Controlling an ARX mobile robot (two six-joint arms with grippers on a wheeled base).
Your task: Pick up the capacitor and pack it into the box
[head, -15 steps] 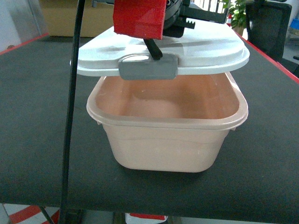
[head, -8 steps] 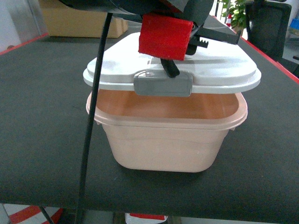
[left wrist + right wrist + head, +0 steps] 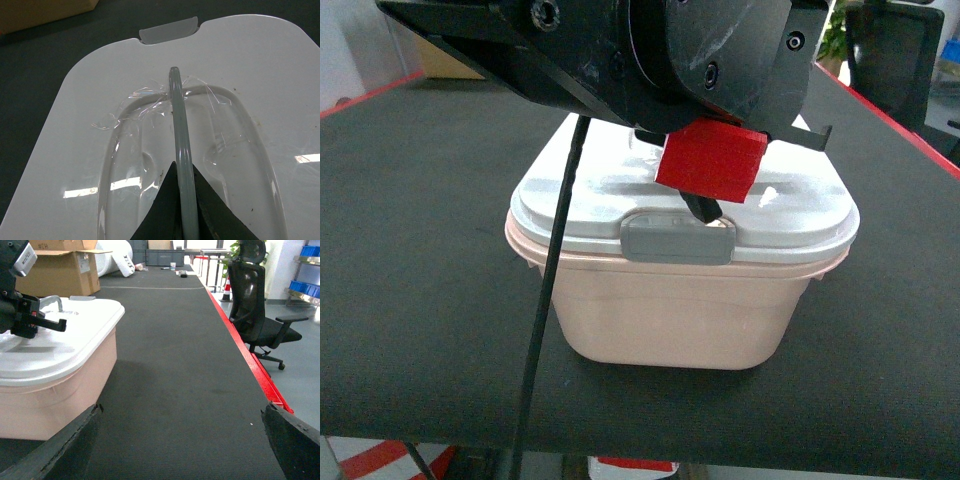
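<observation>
The lid (image 3: pixel 790 215), held tilted above the box (image 3: pixel 670 310) a second ago, now sits level on its rim, so packing looks finished bar clipping. The left gripper (image 3: pixel 182 200) is closed on the lid's grey handle (image 3: pixel 177 115). The right gripper (image 3: pixel 180 440) stands wide open, empty, beside the box. No capacitor shows. The table (image 3: pixel 175 350) offers open room rightward, up to its red edge (image 3: pixel 245 360).

Head view frontal, left wrist aslant, right wrist sideways; all on lid (image 3: pixel 680 215).
</observation>
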